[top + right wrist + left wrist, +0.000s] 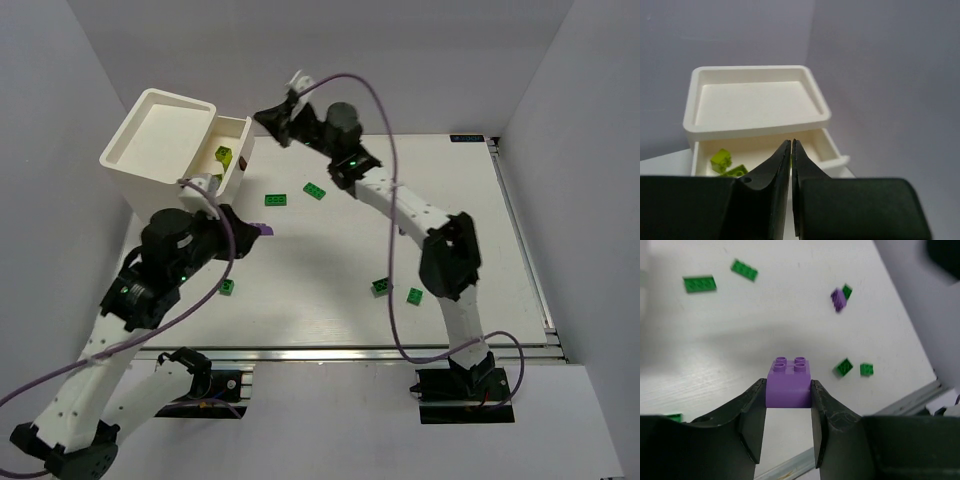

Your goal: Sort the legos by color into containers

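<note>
My left gripper (pixel 256 230) is shut on a purple lego (pixel 789 382), held above the table just below the containers. My right gripper (pixel 272 118) is shut and hovers beside the low tray (pixel 240 130); its fingertips (pixel 791 145) point at the tray (pixel 830 150), which is joined to the tall bin (pixel 160 140). Yellow-green legos (pixel 226 155) lie in the tray and also show in the right wrist view (pixel 722 160). Dark green legos (pixel 277 200) (pixel 315 191) (pixel 229 288) (pixel 382 286) (pixel 415 295) lie loose on the table. Another purple lego (pixel 838 299) lies against a green one (pixel 847 290).
The tall bin (pixel 755 100) looks empty inside. White walls close in the table on the left, back and right. A metal rail (pixel 350 352) runs along the near edge. Purple cables loop over both arms.
</note>
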